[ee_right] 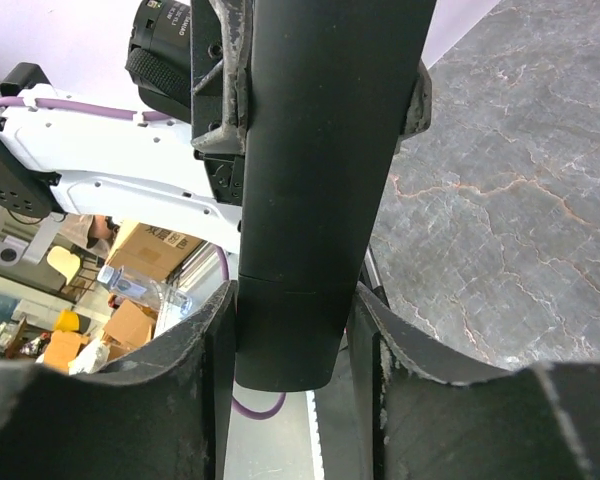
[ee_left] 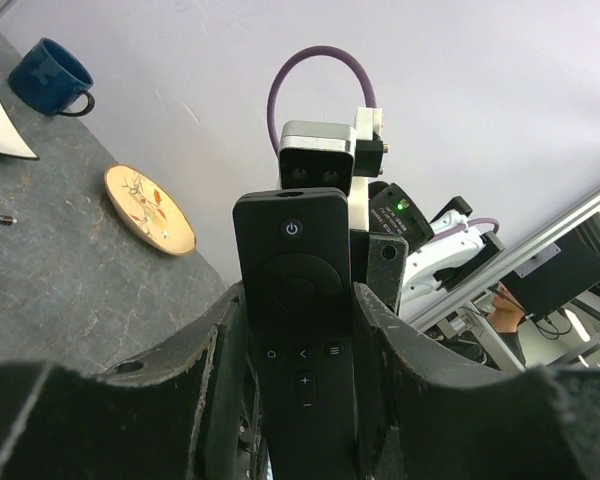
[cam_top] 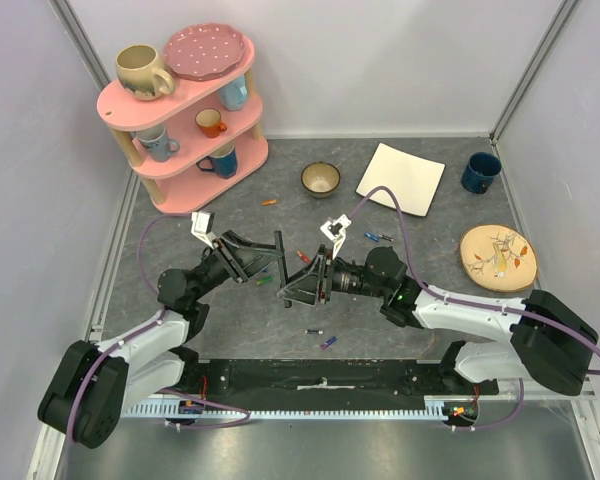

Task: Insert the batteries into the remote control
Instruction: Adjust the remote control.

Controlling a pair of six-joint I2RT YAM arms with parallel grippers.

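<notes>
The remote control is a slim black bar held up above the table between both grippers. My left gripper is shut on it; the left wrist view shows its button face clamped between the fingers. My right gripper is shut on its other end; the right wrist view shows the plain back with a seam across it. Batteries lie loose on the table: orange, red, green, blue, purple and a dark one.
A pink shelf with mugs and a plate stands at the back left. A small bowl, a white square plate, a blue mug and a wooden plate sit across the back and right.
</notes>
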